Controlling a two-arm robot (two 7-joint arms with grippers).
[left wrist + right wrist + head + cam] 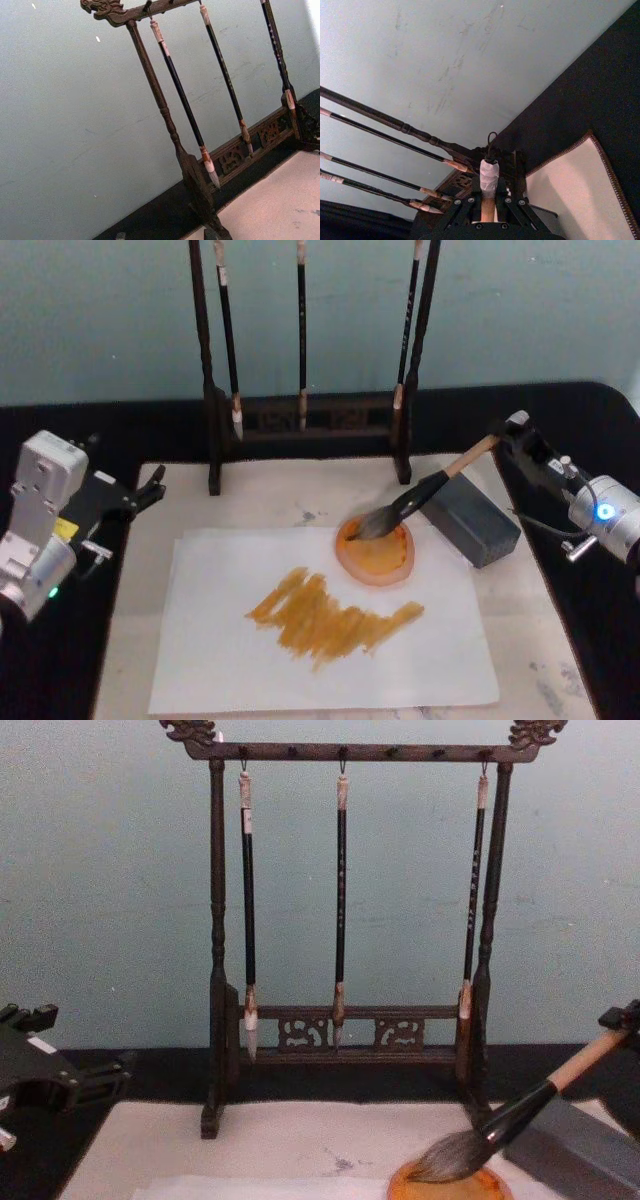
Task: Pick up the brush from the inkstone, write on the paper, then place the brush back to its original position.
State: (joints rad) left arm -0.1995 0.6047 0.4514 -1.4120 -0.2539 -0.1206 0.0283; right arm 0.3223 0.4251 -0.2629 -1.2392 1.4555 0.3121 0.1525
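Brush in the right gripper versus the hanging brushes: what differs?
The brush has a thick tan handle and bushy bristles; the hanging brushes have thin black handles, small tips. The brush slants in the right gripper, bristles in the orange dish; the hanging brushes hang upright on the rack. All point bristles down.

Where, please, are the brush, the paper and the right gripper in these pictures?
the brush (pixel 420 493): head view, on its black ferrule.
the paper (pixel 210 660): head view, on its bare left part.
the right gripper (pixel 506 436): head view, midway between the fingertips, at the brush's handle end.
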